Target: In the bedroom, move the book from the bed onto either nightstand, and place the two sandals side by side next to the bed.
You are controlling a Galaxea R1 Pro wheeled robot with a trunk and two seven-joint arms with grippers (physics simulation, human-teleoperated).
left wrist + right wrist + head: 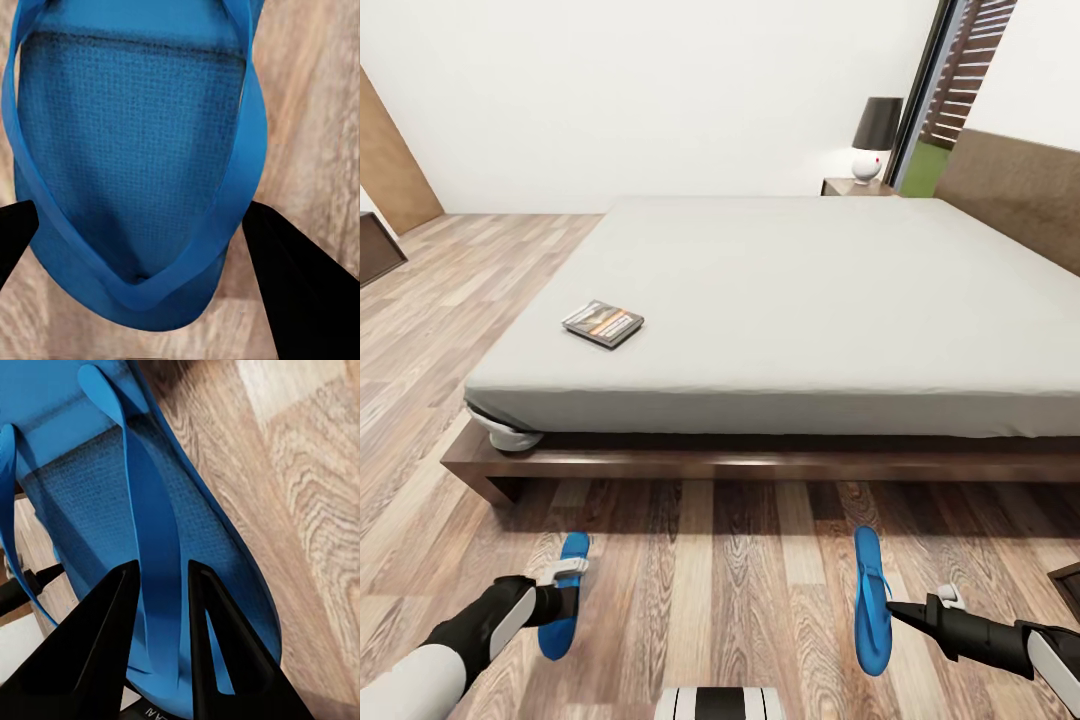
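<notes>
The book (603,323) lies flat near the front left corner of the grey mattress of the bed (780,300). A dark nightstand (843,187) stands at the far side by the headboard. One blue sandal (563,597) lies flat on the floor in front of the bed. My left gripper (567,588) holds that sandal (135,150), its fingers (300,292) on either side of the toe end. The other sandal (870,600) is turned on its edge. My right gripper (895,608) is shut on its strap (154,547).
A black-shaded lamp (877,135) with a white base stands on the far nightstand. The bed's wooden base (660,465) juts out along the floor. A dark cabinet corner (1068,585) shows at the right edge, and dark furniture (375,250) stands at the far left.
</notes>
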